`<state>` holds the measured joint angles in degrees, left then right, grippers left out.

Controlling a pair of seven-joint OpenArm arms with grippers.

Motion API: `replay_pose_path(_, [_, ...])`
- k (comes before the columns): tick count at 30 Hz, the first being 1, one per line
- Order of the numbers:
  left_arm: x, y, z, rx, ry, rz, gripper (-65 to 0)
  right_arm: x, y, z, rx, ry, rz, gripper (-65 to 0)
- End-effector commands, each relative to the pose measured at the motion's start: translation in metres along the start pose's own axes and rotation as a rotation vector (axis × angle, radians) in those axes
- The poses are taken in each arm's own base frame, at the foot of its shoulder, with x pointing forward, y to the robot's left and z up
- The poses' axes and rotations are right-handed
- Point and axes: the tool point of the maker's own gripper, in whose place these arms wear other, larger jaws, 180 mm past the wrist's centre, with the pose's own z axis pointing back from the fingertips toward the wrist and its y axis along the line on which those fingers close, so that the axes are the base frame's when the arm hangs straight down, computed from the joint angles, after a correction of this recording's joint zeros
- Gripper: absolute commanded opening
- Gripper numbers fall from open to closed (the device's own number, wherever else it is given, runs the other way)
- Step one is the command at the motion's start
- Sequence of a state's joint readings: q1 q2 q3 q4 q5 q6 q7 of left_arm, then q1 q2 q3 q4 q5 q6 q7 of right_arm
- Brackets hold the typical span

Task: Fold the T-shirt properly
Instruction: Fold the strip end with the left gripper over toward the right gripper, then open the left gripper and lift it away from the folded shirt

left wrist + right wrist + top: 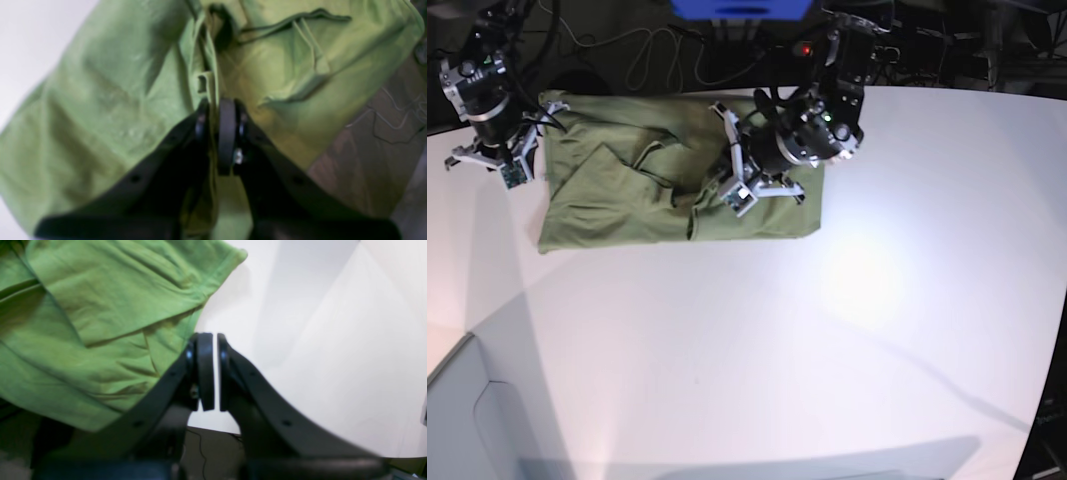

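**Two grippers, one holding cloth**

Start at the upper left of the base view: your right gripper [489, 165] sits at the left edge of the T-shirt [627, 205], just off the cloth over the white table [827, 330]. In the right wrist view its pads [205, 370] stand nearly together with only a thin slit of white between them, and nothing is caught there; the green fabric lies to the left of the fingers, one hemmed corner reaching toward the upper middle of that frame.

Moving right, the T-shirt lies in the upper half of the base view as a wrinkled, roughly rectangular green heap, with folds bunched near its centre.

Further right, your left gripper [739, 190] is above the table, over the right-centre part of the garment. In the left wrist view its pads [227, 133] are pinched narrow on a raised ridge of the T-shirt [116, 100], which runs up between them toward the top of the frame. Cloth spreads to both sides; a brownish floor with cables [393, 123] shows at the right edge.
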<state>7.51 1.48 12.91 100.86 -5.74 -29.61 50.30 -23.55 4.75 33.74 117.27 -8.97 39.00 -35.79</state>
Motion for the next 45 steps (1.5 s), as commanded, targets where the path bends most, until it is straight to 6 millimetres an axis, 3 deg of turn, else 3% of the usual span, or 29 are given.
replay_pose_path(1, [0.02,0.0,0.002,-0.004,-0.063,-0.01,-65.0,0.009,-0.002,0.003,0.001,-0.035,0.026,-65.0])
replay_pose_path(14, [0.02,0.0,0.002,-0.006,-0.064,-0.008,-64.6,0.009,-0.002,0.003,0.001,-0.035,0.026,-65.0])
replay_pose_path(20, [0.027,-0.007,0.006,-0.013,-0.084,-0.034,-37.0,0.009,-0.002,0.003,0.001,-0.035,0.026,-65.0])
replay_pose_path(26, [0.053,-0.011,0.036,0.029,-0.18,-0.081,-34.8,0.009,-0.002,0.003,0.001,-0.035,0.026,-65.0])
replay_pose_path(28, [0.049,0.001,0.042,0.066,-0.17,-0.086,-36.2,0.01,-0.003,0.004,0.0,-0.037,0.028,-65.0])
replay_pose_path(32, [0.03,0.049,0.058,0.191,-0.145,-0.004,-36.7,0.012,-0.002,0.004,-0.001,-0.042,0.03,-65.0])
replay_pose_path(34, [0.019,0.057,0.058,0.208,-0.121,0.026,-36.7,0.012,-0.002,0.004,0.002,-0.044,0.028,-65.0])
replay_pose_path(37, [0.013,0.042,0.047,0.156,-0.089,0.01,-36.7,0.012,-0.001,0.004,0.003,-0.044,0.029,-65.0])
replay_pose_path(45, [-0.004,-0.046,0.001,-0.111,-0.007,-0.064,-36.7,0.013,-0.005,0.004,-0.007,-0.041,0.03,-64.8])
